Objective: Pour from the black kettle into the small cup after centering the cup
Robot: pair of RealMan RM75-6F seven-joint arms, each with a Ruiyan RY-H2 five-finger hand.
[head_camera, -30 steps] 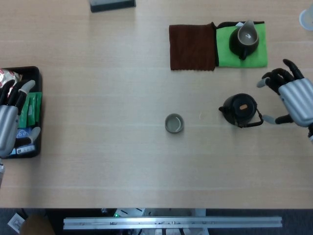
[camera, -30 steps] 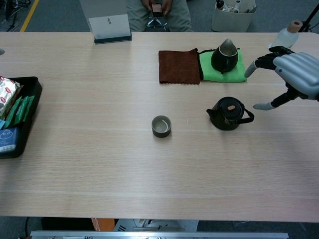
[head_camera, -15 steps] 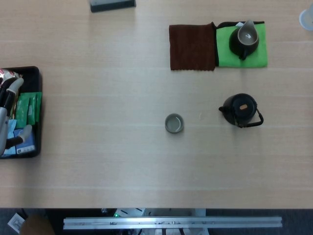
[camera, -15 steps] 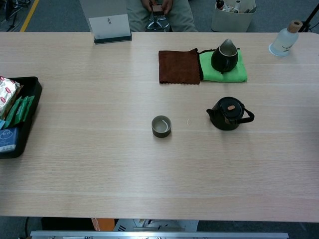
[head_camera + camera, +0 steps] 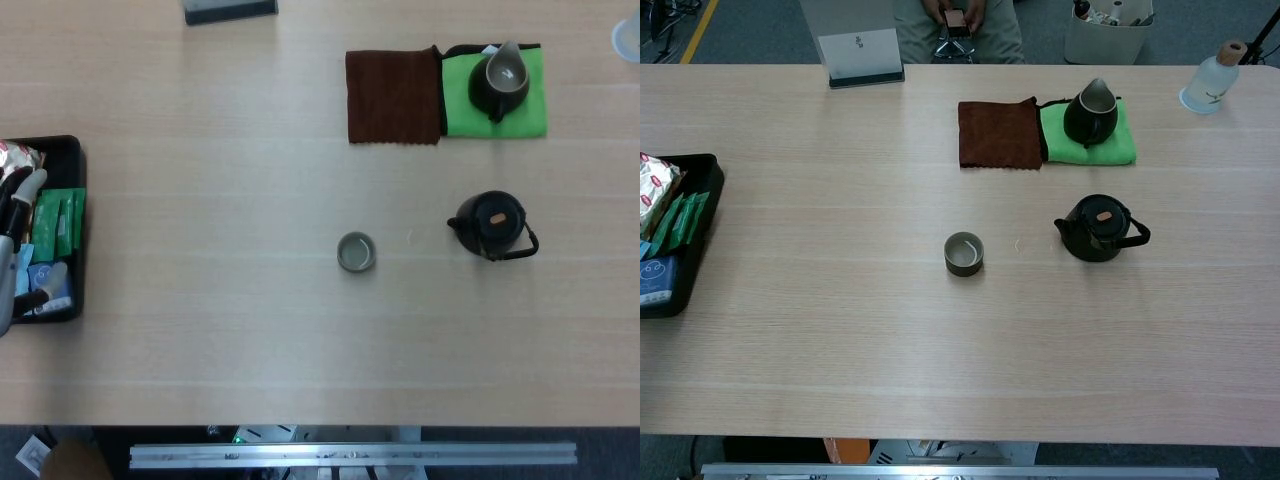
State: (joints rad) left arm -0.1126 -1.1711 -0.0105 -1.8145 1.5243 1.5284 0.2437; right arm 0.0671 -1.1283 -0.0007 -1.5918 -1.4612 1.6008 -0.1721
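Observation:
The black kettle [image 5: 492, 224] [image 5: 1098, 228] stands upright right of the table's middle, handle to the right and spout to the left. The small grey cup [image 5: 356, 252] [image 5: 963, 253] sits upright to its left, a good gap between them. Only my left hand [image 5: 12, 255] shows, at the far left edge of the head view over the black tray. Its fingers are apart and hold nothing, and most of it is cut off by the frame. My right hand appears in neither view. Nothing touches the kettle or the cup.
A brown cloth [image 5: 393, 96] and a green cloth [image 5: 530, 110] carrying a dark pitcher [image 5: 499, 80] lie at the back right. A black tray [image 5: 702, 170] of packets sits at the left edge. A white bottle [image 5: 1213, 80] and a sign stand [image 5: 860, 55] stand along the far edge.
My right hand, open beside the kettle's handle a second ago, has pulled away to the right and out of view. My left hand has moved only slightly.

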